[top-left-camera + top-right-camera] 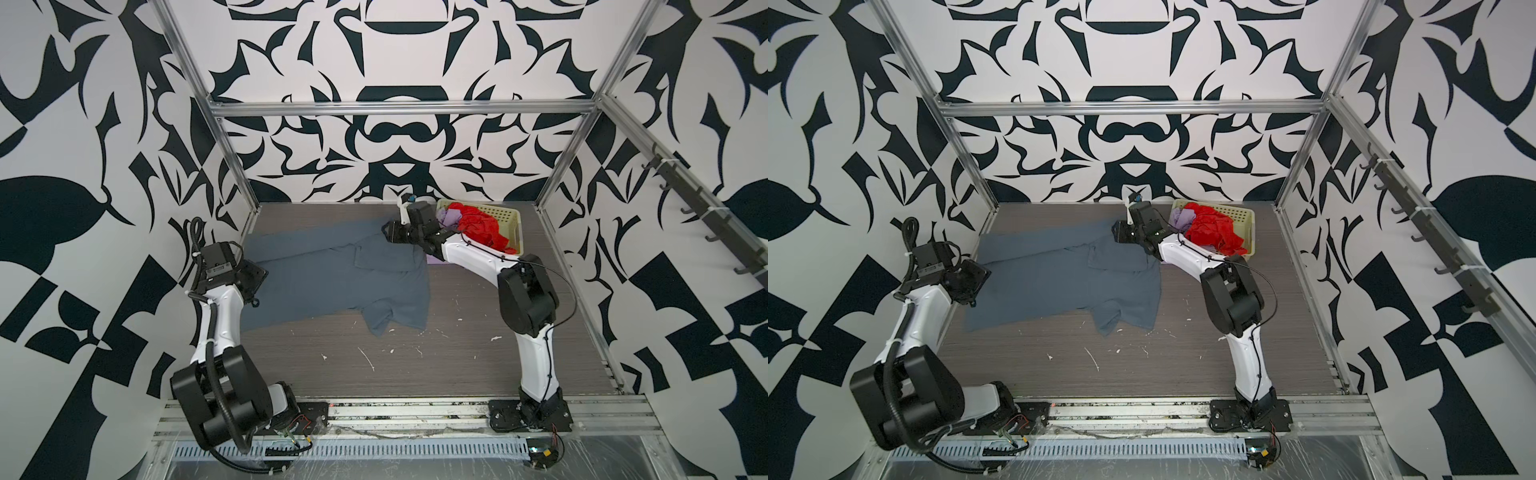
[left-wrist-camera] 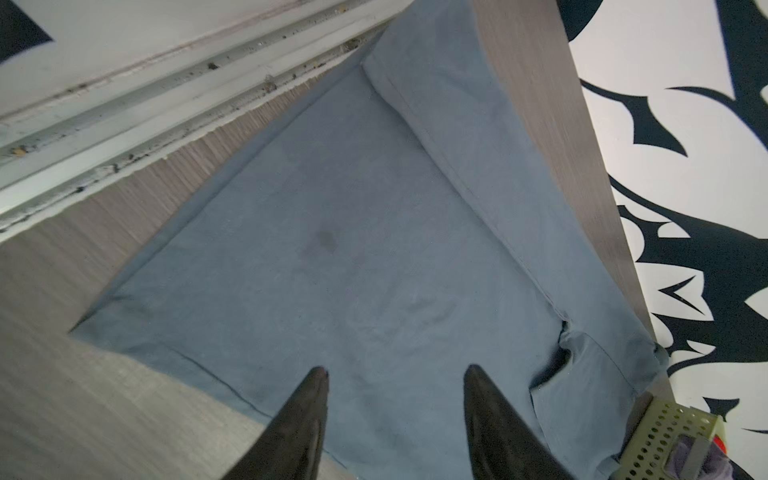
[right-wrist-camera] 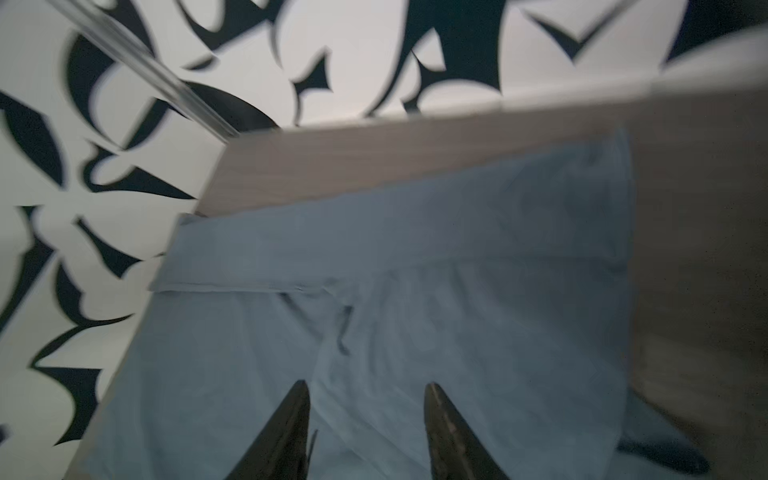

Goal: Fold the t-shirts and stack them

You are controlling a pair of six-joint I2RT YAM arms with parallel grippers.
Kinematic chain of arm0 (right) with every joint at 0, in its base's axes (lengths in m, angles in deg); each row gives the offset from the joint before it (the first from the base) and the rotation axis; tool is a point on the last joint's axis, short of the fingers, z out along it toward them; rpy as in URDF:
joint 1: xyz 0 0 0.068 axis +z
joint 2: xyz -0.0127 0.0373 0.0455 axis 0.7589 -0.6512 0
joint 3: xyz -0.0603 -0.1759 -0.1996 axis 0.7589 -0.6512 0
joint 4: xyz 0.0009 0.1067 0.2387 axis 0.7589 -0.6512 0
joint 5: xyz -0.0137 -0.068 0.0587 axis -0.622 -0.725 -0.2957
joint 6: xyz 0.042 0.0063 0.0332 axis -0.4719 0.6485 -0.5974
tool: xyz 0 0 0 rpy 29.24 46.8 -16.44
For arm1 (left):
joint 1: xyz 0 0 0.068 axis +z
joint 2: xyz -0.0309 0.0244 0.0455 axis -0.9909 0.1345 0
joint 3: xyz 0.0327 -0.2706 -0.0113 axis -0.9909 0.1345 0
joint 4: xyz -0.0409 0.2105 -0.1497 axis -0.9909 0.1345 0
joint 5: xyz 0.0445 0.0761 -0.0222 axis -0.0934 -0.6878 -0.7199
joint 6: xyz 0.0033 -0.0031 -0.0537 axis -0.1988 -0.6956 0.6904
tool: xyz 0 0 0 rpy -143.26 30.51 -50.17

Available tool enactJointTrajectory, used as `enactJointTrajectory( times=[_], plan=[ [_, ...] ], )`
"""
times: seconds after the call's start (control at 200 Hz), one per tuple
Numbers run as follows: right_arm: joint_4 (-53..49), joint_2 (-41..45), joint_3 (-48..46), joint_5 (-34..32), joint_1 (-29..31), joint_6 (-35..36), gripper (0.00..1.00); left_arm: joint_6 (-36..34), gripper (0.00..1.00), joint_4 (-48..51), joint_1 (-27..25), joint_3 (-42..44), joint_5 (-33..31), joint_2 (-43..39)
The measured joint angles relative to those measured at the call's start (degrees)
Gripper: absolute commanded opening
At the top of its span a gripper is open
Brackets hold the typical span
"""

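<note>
Blue-grey shirt (image 1: 332, 282) spread on table (image 1: 415, 365), we see left gripper (image 2: 395, 369) and right gripper (image 3: 367, 385) over it, jaws apart and empty, red shirt (image 1: 482, 228) in basket (image 1: 510, 215).

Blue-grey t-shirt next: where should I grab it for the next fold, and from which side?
Probably the two ends of the near half of the blue-grey t-shirt. Pinch the cloth by its edges, coming in from the left and the right: it lies flat and free there, while the far edge is already folded over.
</note>
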Motion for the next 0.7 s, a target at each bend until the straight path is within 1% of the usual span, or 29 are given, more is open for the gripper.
enactJointTrajectory(
  times=[0.08, 0.175, 0.285, 0.355, 0.455, 0.53, 0.595, 0.7],
  plan=[
    [-0.8, 0.6, -5.9, -1.1, -0.2, -1.5, 0.50, 0.4, 0.82, 0.6, 0.0, 2.1, -2.9, -3.3],
    [-1.5, 5.6, -15.0, -1.7, -0.1, -2.5, 0.50, 0.5, 0.84, 1.8, 0.1, 5.4, -6.6, -5.3],
    [-2.4, 16.9, -25.9, -1.7, 0.6, -3.0, 0.52, 1.0, 0.84, 3.5, 1.6, 9.4, -9.7, -6.3],
    [-2.5, 25.3, -31.5, -1.8, 1.0, -3.5, 0.54, 1.1, 0.83, 4.0, 4.1, 12.0, -10.6, -7.3],
    [-2.0, 36.1, -38.1, -1.8, 1.8, -4.8, 0.55, 0.7, 0.79, 4.0, 8.8, 14.2, -10.3, -8.1],
    [-1.4, 41.6, -42.6, -2.1, 2.9, -6.4, 0.55, 0.4, 0.78, 3.8, 12.0, 14.5, -9.0, -7.1],
    [-1.2, 44.2, -46.2, -2.6, 3.9, -8.2, 0.56, 0.3, 0.77, 2.8, 13.7, 14.4, -8.1, -5.3],
    [-1.2, 45.3, -51.6, -3.8, 5.9, -11.2, 0.56, 0.5, 0.71, 1.2, 15.8, 14.4, -5.7, -1.0]
  ],
)
